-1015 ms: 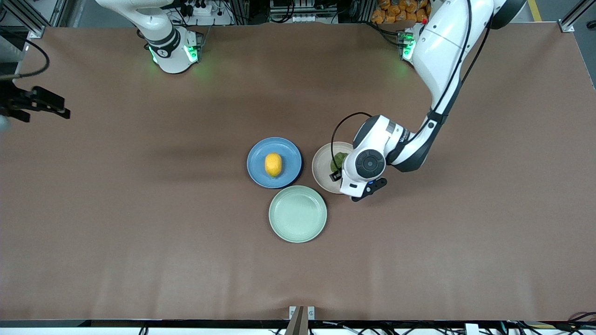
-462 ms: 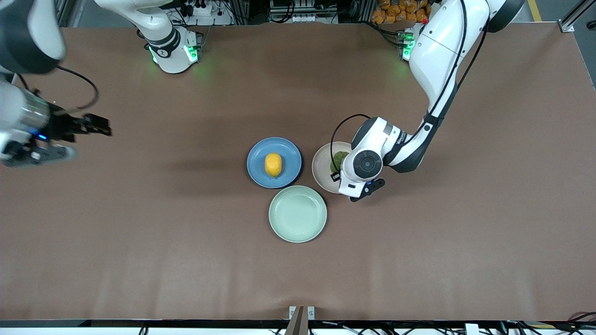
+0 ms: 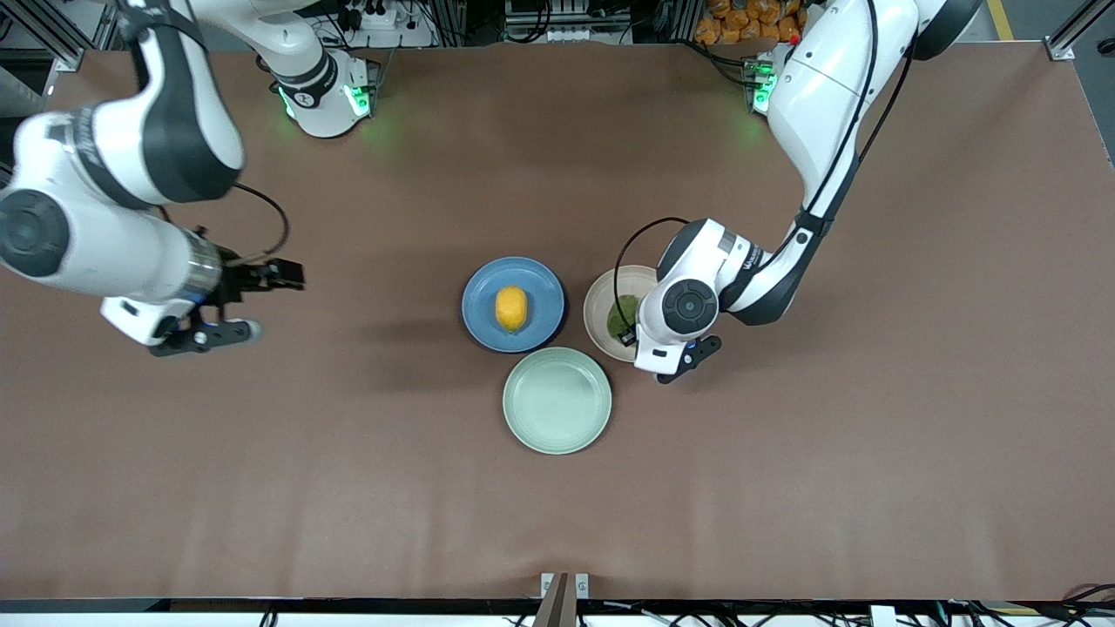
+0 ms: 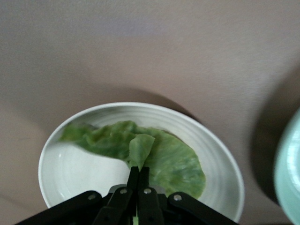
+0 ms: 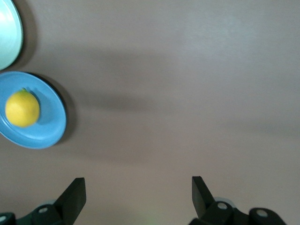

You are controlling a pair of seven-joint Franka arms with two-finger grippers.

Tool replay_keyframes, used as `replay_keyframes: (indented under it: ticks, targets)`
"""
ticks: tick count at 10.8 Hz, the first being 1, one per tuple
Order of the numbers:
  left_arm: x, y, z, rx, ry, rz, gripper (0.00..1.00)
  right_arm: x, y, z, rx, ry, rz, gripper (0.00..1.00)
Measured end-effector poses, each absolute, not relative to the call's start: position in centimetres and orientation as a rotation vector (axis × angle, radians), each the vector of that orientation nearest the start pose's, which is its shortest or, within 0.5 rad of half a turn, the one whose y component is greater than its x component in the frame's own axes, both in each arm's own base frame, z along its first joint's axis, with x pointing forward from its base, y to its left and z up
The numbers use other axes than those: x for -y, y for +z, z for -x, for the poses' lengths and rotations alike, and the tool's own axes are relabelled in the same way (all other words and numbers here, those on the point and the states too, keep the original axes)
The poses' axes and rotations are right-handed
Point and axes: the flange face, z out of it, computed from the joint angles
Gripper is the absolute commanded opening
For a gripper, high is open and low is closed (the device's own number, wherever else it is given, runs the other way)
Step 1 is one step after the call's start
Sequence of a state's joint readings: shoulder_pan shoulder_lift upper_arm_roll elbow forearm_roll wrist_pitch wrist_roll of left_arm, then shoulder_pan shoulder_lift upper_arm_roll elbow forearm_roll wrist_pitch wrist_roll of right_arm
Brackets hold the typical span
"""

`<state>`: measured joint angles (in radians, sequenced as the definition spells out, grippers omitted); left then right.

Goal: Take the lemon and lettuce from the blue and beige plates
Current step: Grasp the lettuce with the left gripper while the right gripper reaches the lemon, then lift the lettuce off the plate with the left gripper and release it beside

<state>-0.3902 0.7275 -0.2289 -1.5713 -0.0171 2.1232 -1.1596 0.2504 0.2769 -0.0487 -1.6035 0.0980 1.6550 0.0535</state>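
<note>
Left gripper (image 4: 139, 180) pinches our lettuce (image 4: 161, 154) on the beige plate (image 4: 70, 168); right gripper (image 5: 138, 190), spread, hangs over bare table

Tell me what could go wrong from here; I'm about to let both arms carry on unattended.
1. The left hand is shut on only a folded edge of the lettuce in the beige plate; the thin leaf may tear or slip when lifted.
2. The right hand, open over bare table, must reach the smooth lemon, which could roll on the blue plate.
</note>
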Motion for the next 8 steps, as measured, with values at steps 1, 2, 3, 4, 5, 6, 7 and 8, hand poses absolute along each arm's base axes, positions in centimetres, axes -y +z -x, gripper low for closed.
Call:
replay_keyframes:
  ticks: [1,2,3,4,5,6,7,8]
  targets:
    - [38.5,21.6,-56.8,0.913,0.349,2.977,0.00,-15.7,44.2,-60.4,0.175,0.353,3.066,1.00]
    - [38.8,22.5,-57.1,0.916,0.331,2.992,0.00,-17.7,43.0,-60.3,0.151,0.334,3.071,1.00]
    - [39.0,23.7,-57.5,0.923,0.310,3.006,0.00,-19.3,41.7,-60.1,0.125,0.308,3.072,1.00]
    - [38.7,25.4,-58.1,0.937,0.275,3.023,0.00,-20.7,40.3,-59.8,0.090,0.283,3.071,1.00]
    - [37.9,27.8,-59.1,0.962,0.230,3.036,0.00,-22.0,39.0,-59.3,0.055,0.261,3.068,1.00]
    - [36.0,30.6,-60.3,0.995,0.185,3.036,0.00,-23.3,37.8,-58.8,0.012,0.246,3.065,1.00]
    - [33.5,33.1,-61.3,0.989,0.145,3.027,0.00,-24.8,36.6,-58.4,-0.038,0.236,3.061,1.00]
    - [30.6,35.1,-62.3,0.941,0.114,3.017,0.00,-26.5,35.4,-58.0,-0.087,0.224,3.056,1.00]
